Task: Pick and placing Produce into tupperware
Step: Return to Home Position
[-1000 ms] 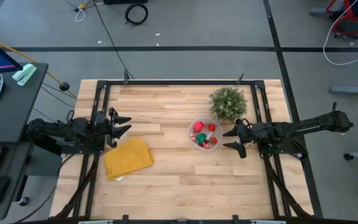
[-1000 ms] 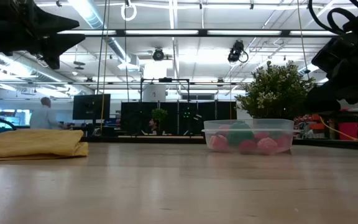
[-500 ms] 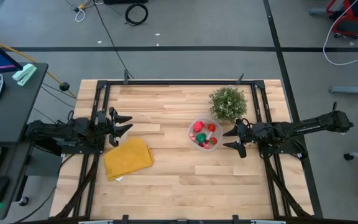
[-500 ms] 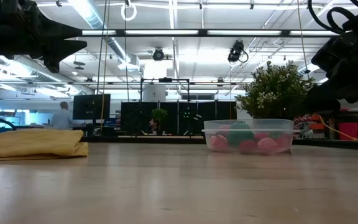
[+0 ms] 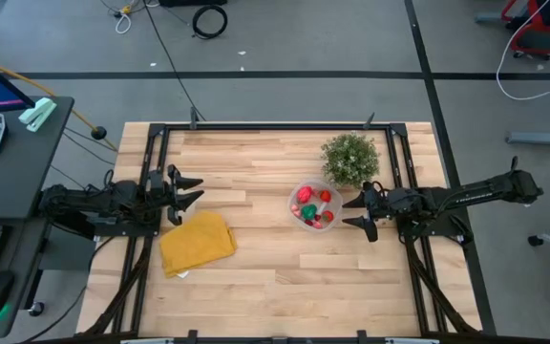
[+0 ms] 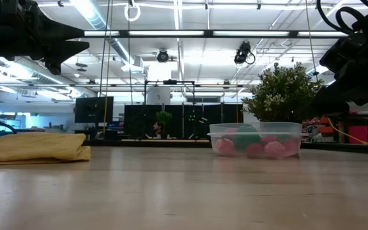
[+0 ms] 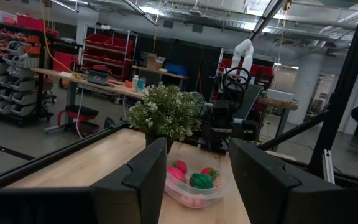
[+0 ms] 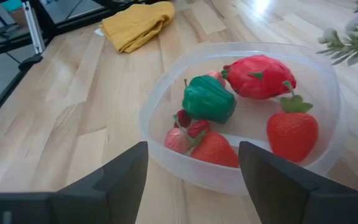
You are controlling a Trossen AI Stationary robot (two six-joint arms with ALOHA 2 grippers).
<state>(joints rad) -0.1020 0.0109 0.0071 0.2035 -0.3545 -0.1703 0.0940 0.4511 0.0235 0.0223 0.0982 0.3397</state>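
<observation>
The clear round tupperware (image 5: 314, 206) stands on the table just in front of the potted plant; it also shows in the low view (image 6: 255, 139), the left wrist view (image 7: 193, 190) and the right wrist view (image 8: 241, 118). Inside it lie the produce pieces: red strawberries (image 8: 292, 130), a pink-red dragonfruit-like piece (image 8: 260, 76), a green piece (image 8: 208, 99) and small pink ones. My right gripper (image 5: 360, 214) hovers open just right of the container, above the table. My left gripper (image 5: 187, 191) is open at the table's left side, above the yellow cloth's far edge.
A bushy potted plant (image 5: 349, 158) stands at the far side of the container. A folded yellow cloth (image 5: 197, 241) lies at the left near part of the table. Bare wood lies between cloth and container. Black frame rails (image 5: 151, 162) run along the table's sides.
</observation>
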